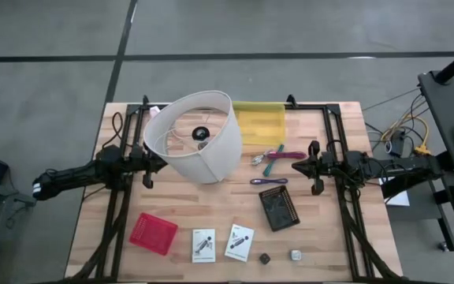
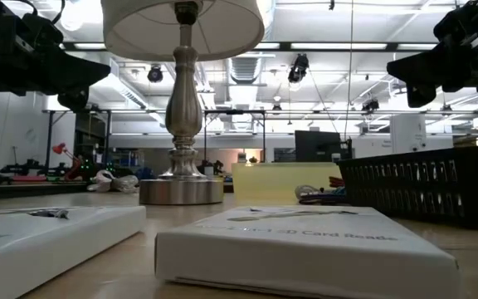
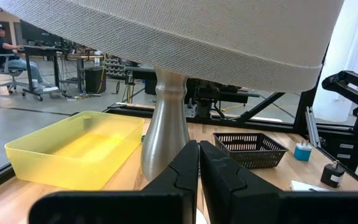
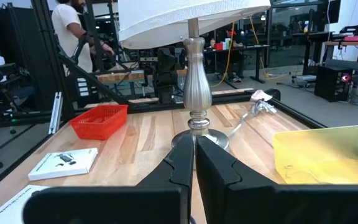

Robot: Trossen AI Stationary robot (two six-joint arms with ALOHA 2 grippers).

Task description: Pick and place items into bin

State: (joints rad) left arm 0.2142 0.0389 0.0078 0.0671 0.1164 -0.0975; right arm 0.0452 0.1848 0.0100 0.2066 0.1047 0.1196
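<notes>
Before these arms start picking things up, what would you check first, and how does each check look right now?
1. Left gripper empty: ok, shut on nothing.
2. Right gripper empty: ok, shut on nothing.
3. Grippers open for a pick: not ok, both shut.
4. Yellow bin free to take things: ok, looks empty.
5. Cables reachable: ok, loose beside the right gripper.
6. Lamp out of the way: not ok, it stands beside the bin, close to the left gripper.

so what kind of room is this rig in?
Likely a big open robotics lab or workshop. Beyond the wooden table the low view shows a high ceiling with strip lights, and the wrist views show desks with equipment and a seated person.
</notes>
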